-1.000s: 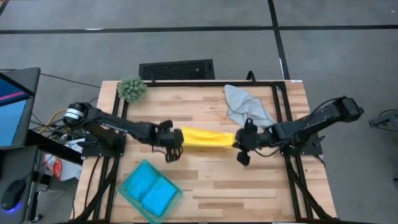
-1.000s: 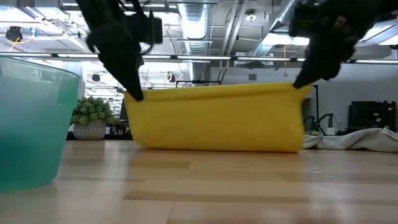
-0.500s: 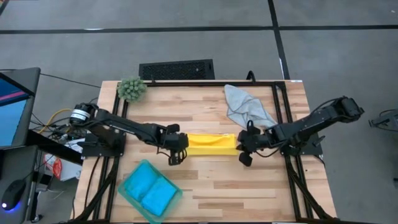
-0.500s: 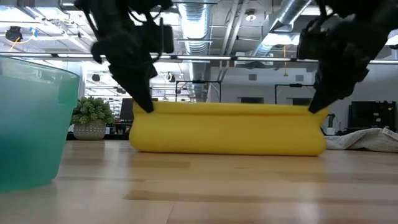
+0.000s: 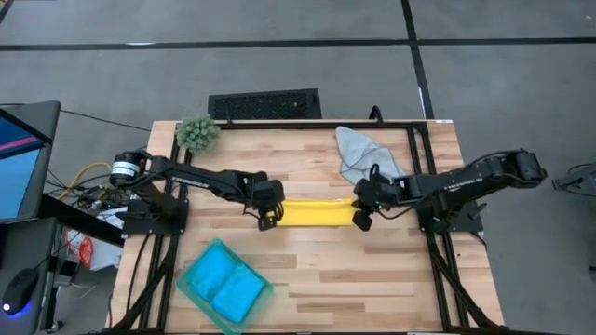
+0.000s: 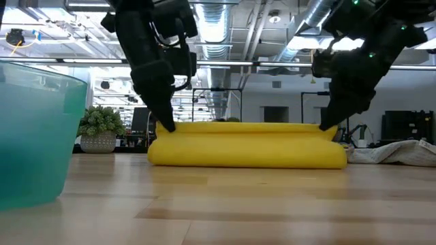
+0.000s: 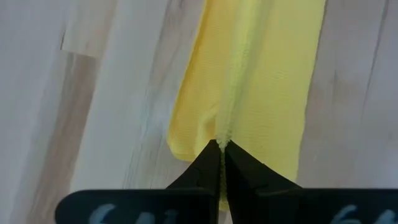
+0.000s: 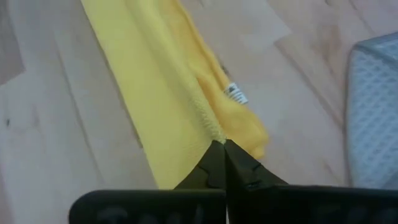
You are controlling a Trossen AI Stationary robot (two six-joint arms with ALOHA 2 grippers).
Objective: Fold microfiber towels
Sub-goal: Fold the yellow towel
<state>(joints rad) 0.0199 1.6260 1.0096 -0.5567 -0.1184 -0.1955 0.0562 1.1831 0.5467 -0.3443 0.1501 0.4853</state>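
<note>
A yellow towel point(image 5: 317, 212) lies as a long, low folded strip on the middle of the wooden table point(image 5: 372, 279); its underside rests on the boards point(image 6: 248, 153). My left gripper point(image 5: 268, 217) is shut on its left end and my right gripper point(image 5: 359, 218) is shut on its right end. In the low view the left gripper point(image 6: 165, 126) and the right gripper point(image 6: 324, 126) both come down onto the strip's top edge. A small white label point(image 8: 234, 93) shows at the right end. My left gripper pinches the towel's stitched edge point(image 7: 225, 127) at the strip's left end between its two fingertips. It comes slanting down from above. The edge lies along the top of the strip, with cloth spreading on both sides; the strip rests on the table. My right gripper pinches the same stitched edge point(image 8: 210, 129) at the strip's right end, near the label, between its two fingertips. It slants down from above. The edge runs nearly straight between the two grippers, and the cloth below it lies on the table.
A light grey towel point(image 5: 368, 156) lies crumpled at the far right, close behind my right gripper. A teal bin point(image 5: 223, 285) holding blue cloth stands at the near left. A fuzzy green plant ball point(image 5: 196, 132) sits at the far left corner. Bare boards lie toward the near right.
Both grippers have sunk toward the table and gone a little toward its far edge, staying shut on the yellow towel's edge. The towel, which hung as a tall curtain with its lower part on the table, has settled into a low folded strip.
</note>
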